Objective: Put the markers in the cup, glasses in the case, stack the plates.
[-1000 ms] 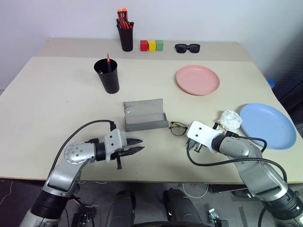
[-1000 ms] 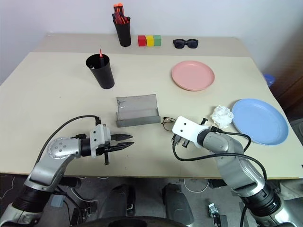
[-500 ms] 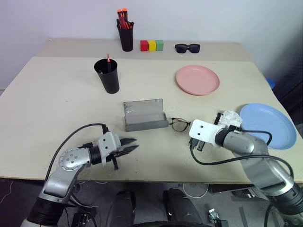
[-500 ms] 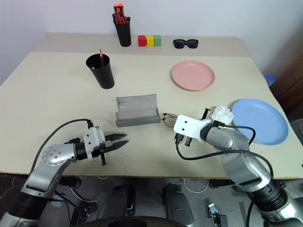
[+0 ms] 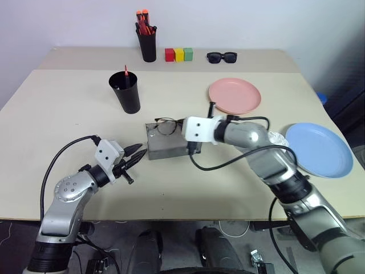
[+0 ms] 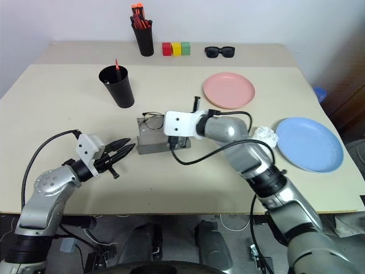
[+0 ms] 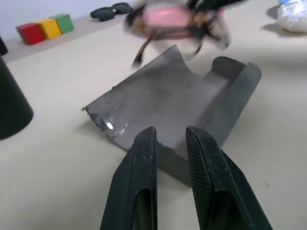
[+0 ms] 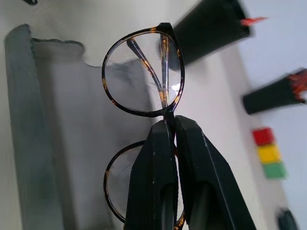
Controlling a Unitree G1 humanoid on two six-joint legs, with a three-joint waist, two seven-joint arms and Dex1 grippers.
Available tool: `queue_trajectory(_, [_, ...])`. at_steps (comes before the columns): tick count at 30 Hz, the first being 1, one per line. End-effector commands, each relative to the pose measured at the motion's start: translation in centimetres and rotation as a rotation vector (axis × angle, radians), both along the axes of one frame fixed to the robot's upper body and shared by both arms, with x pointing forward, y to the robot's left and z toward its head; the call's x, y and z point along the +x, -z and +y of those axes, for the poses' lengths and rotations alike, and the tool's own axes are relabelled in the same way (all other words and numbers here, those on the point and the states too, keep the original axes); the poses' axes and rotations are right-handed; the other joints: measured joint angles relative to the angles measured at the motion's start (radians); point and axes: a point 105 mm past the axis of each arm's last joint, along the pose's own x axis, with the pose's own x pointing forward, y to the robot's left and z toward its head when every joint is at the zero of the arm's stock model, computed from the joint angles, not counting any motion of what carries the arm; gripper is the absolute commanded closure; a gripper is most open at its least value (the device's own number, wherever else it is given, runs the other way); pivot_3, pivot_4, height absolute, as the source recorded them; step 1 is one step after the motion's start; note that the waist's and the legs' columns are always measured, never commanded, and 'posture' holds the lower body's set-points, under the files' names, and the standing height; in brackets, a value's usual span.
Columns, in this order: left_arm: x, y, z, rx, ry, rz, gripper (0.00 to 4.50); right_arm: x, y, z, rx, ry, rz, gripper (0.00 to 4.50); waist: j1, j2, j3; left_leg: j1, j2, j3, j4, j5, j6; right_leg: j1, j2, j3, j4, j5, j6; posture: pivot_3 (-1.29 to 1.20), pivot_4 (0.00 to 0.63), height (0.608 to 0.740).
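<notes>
My right gripper (image 8: 168, 122) is shut on the bridge of the wire-framed glasses (image 5: 165, 124), holding them just above the open grey case (image 5: 166, 146) in the middle of the table. To the left of the case, my left gripper (image 7: 170, 131) points at its front edge, fingers a little apart with nothing between them. The black cup (image 5: 126, 95) stands behind the case to the left, and a red marker (image 5: 125, 71) pokes out of it. The pink plate (image 5: 234, 95) lies at the back right. The blue plate (image 5: 317, 149) lies apart at the right edge.
Along the back edge stand a black pen holder (image 5: 147, 45) of red-orange markers, three coloured blocks (image 5: 179, 55) and dark sunglasses (image 5: 221, 57). A crumpled white paper (image 5: 278, 139) lies between my right arm and the blue plate.
My right gripper has lifted the glasses off the table right of the case and swung them left over the case. My left gripper has drawn back leftward and turned toward the case.
</notes>
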Motion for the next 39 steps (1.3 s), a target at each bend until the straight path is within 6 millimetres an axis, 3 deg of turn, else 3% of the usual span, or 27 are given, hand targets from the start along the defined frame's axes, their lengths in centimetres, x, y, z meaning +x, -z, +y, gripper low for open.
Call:
queue_trajectory(1, [-0.4, -2.2, 0.1, -0.018, -0.014, -0.056, 3.56, 0.1, -0.3, 0.7, 0.0, -0.033, -0.04, 4.47, 0.0, 0.0, 0.0, 0.0, 0.0, 0.0, 0.0, 0.0, 0.0, 0.0, 0.0, 0.0, 0.0, 0.0, 0.0, 0.0, 0.15, 0.725])
queue_trajectory(9, [-1.8, -2.9, -0.1, -0.016, -0.026, -0.023, 3.56, -1.2, 1.6, -0.2, -0.042, -0.076, 0.039, 4.47, -0.003, 0.0, 0.0, 0.0, 0.0, 0.0, 0.0, 0.0, 0.0, 0.0, 0.0, 0.0, 0.0, 0.0, 0.0, 0.0, 0.15, 0.725])
queue_trajectory(12, [-1.7, -3.0, -0.1, -0.017, -0.026, -0.015, 3.56, -1.4, 1.7, -0.3, -0.038, -0.077, 0.063, 3.55, -0.004, 0.0, 0.0, 0.0, 0.0, 0.0, 0.0, 0.0, 0.0, 0.0, 0.0, 0.0, 0.0, 0.0, 0.0, 0.0, 0.15, 0.725])
queue_trajectory(17, [-1.2, -3.0, 0.1, -0.021, -0.035, -0.012, 3.56, -0.9, 0.3, -0.4, -0.026, -0.061, -0.012, 1.02, -0.004, 0.0, 0.0, 0.001, 0.0, 0.0, 0.0, 0.0, 0.0, 0.0, 0.0, 0.0, 0.0, 0.0, 0.0, 0.0, 0.15, 0.725])
queue_trajectory(23, [2.0, -3.3, 0.9, -0.117, -0.084, 0.059, 3.56, -1.5, -2.4, -0.6, 0.066, -0.087, -0.01, 1.02, 0.002, 0.0, 0.0, 0.0, 0.0, 0.0, 0.0, 0.0, 0.0, 0.0, 0.0, 0.0, 0.0, 0.0, 0.0, 0.0, 0.15, 0.725])
queue_trajectory(25, [3.2, -3.6, 0.9, -0.137, -0.093, 0.085, 4.39, -1.7, -3.0, -0.9, 0.098, -0.088, -0.004, 0.98, 0.002, 0.0, 0.0, 0.0, 0.0, 0.0, 0.0, 0.0, 0.0, 0.0, 0.0, 0.0, 0.0, 0.0, 0.0, 0.0, 0.15, 0.725])
queue_trajectory(29, [6.7, -4.0, -0.3, -0.085, -0.099, 0.131, 4.46, -2.3, -3.8, -2.0, 0.157, -0.068, 0.003, 0.98, 0.004, 0.0, 0.0, 0.0, 0.0, -0.001, 0.0, 0.0, 0.0, 0.0, 0.0, 0.0, 0.0, 0.0, 0.0, 0.0, 0.15, 0.725])
queue_trajectory(34, [11.3, -4.2, -2.6, -0.031, -0.101, 0.247, 4.46, -3.8, -3.1, -4.4, 0.251, 0.012, 0.056, 0.98, 0.024, -0.001, 0.0, 0.0, -0.001, -0.001, 0.0, 0.0, 0.0, 0.0, 0.0, 0.0, -0.001, 0.0, 0.001, 0.0, 0.15, 0.725])
queue_trajectory(39, [14.8, -5.1, -4.8, -0.053, -0.097, 0.365, 4.46, -6.0, -0.4, -7.5, 0.289, 0.127, 0.124, 0.98, 0.028, -0.001, 0.001, -0.002, -0.002, -0.001, 0.0, 0.0, 0.0, 0.0, 0.0, -0.001, -0.002, 0.0, 0.001, 0.0, 0.15, 0.725])
